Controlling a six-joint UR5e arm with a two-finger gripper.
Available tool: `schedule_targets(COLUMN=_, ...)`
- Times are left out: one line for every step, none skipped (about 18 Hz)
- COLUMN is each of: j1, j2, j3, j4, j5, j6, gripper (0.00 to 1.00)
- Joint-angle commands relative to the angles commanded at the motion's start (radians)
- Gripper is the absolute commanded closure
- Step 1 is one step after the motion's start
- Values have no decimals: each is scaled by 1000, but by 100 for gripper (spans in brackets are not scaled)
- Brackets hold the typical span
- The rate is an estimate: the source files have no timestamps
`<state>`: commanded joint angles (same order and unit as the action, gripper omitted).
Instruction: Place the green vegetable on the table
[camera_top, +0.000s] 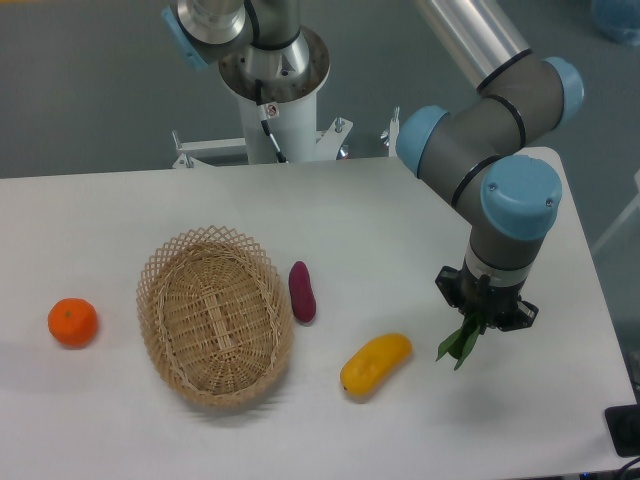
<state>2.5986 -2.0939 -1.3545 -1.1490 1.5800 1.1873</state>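
Observation:
The green vegetable (460, 342) hangs leaves-down from my gripper (480, 312) at the right side of the white table (400, 220). Only its dark green leaves show below the fingers; the pale stalk is hidden inside the gripper. The gripper points straight down and is shut on the vegetable, holding it well above the tabletop, to the right of the yellow fruit (376, 363).
An oval wicker basket (215, 315) stands left of centre, with nothing in it. A purple eggplant-like piece (302, 291) lies just right of it. An orange (73, 322) sits at the far left. The table's right edge is close to the gripper.

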Motion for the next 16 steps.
schedule_targets(j1=0, j2=0, j3=-2, j4=0, j5=0, j6=-2, gripper=77)
schedule_targets(j1=0, j2=0, j3=-2, j4=0, j5=0, j6=0, gripper=77)
schedule_targets(j1=0, j2=0, j3=-2, j4=0, j5=0, j6=-2, gripper=77)
schedule_targets(j1=0, j2=0, j3=-2, j4=0, j5=0, j6=-2, gripper=77)
schedule_targets(j1=0, j2=0, j3=-2, j4=0, j5=2, j6=-2, gripper=77)
schedule_targets(j1=-2, j2=0, j3=-2, j4=0, j5=2, j6=-2, gripper=77)
schedule_targets(j1=-2, j2=0, j3=-2, j4=0, j5=0, j6=-3, gripper=77)
schedule_targets(j1=-2, j2=0, j3=-2, j4=0, j5=0, j6=-3, gripper=77)
schedule_targets(j1=-2, j2=0, j3=-2, j4=0, j5=0, j6=-3, gripper=77)
schedule_targets(j1=-2, j2=0, j3=0, j4=0, j5=2, j6=-2, gripper=77)
schedule_targets(j1=-2, j2=0, j3=-2, j4=0, j5=2, j6=-3, gripper=77)
schedule_targets(j1=-2, j2=0, j3=-2, j4=0, j5=2, j6=-5, gripper=77)
schedule_targets(j1=-3, j2=0, j3=-3, j4=2, j5=2, j6=-6, gripper=77)
schedule_targets(j1=-3, j2=2, j3=-6, j4=2, j5=2, j6=-5, gripper=77)
schedule_targets(j1=-3, j2=3, j3=-11, j4=2, j5=0, j6=-5, gripper=77)
schedule_targets(j1=-3, j2=6, j3=-17, j4=3, j5=-3, j6=-11, gripper=77)
